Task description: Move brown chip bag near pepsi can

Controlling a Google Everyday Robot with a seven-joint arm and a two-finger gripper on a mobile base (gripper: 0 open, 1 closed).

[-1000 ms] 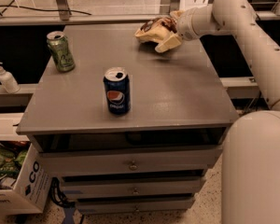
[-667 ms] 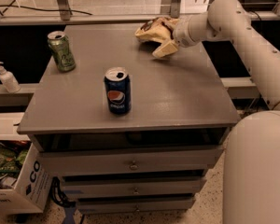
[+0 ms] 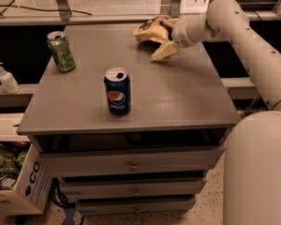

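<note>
The brown chip bag (image 3: 149,30), wrinkly tan with dark patches, lies at the far right of the grey table top (image 3: 178,93). My gripper (image 3: 160,40) reaches in from the right and is still wide open at the bag's right side, with one pale finger (image 3: 163,51) showing below the bag and the other hidden behind it. The pepsi can (image 3: 117,91), dark blue with a round logo, stands upright near the table's front middle, well to the front left of the bag.
A green can (image 3: 61,51) stands at the table's left back. A white pump bottle (image 3: 6,78) sits on a ledge to the left. A cardboard box (image 3: 18,186) is on the floor at lower left. Drawers (image 3: 133,165) are below the table top.
My arm has reached further left onto the bag, and the bag has shifted slightly left. The cans have not moved.
</note>
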